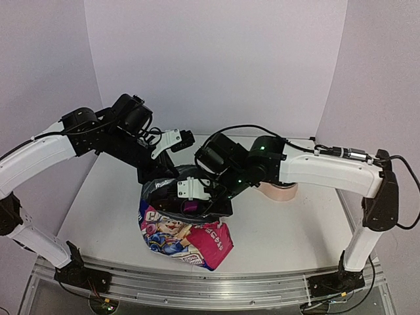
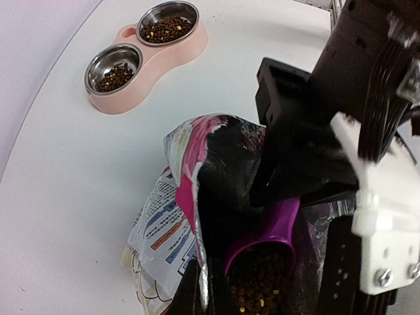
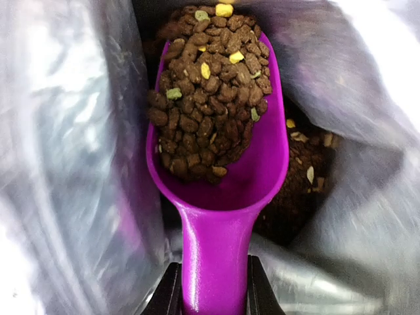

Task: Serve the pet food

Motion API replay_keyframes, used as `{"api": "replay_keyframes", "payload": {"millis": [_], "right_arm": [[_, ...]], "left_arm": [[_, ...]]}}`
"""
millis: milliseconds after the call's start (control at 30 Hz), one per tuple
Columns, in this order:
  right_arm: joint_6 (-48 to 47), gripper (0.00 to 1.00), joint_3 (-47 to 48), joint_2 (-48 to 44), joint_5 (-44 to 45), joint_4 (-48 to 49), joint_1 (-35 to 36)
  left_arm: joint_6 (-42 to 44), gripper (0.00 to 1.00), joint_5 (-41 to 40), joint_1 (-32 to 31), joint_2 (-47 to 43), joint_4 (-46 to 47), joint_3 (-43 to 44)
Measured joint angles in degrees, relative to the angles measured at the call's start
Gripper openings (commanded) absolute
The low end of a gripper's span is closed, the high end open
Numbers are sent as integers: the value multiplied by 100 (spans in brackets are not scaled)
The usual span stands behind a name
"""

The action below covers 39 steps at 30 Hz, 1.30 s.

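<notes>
- Magenta plastic scoop [image 3: 216,170], handle clamped in right gripper [image 3: 212,293], holds dark brown kibble pellets [image 3: 209,92] inside glossy pink-blue pouch [image 2: 164,220].
- Left gripper [image 2: 203,295] pinches pouch rim; slipping could collapse it, tipping pellets out.

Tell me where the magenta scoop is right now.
In the top view, the magenta scoop sits inside the open cat food pouch, near centre of the table, its handle clamped in the right gripper.

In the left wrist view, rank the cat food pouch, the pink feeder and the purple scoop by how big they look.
1. pouch, clearly the largest.
2. pink feeder.
3. scoop, smallest as seen, but it is partly hidden and nearer the camera than the feeder, so this ranking is unsure.
</notes>
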Motion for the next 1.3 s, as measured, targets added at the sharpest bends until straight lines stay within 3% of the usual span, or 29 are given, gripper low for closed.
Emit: {"api": "replay_keyframes", "payload": {"millis": [433,1300], "right_arm": [[1095,0,-455,-930,83,-37,-89],[1523,0,-846,-2119,363,-576,-91]], "left_arm": [[193,0,-92,6,-43,3,-21],[311,0,-232,219,7,40,70]]}}
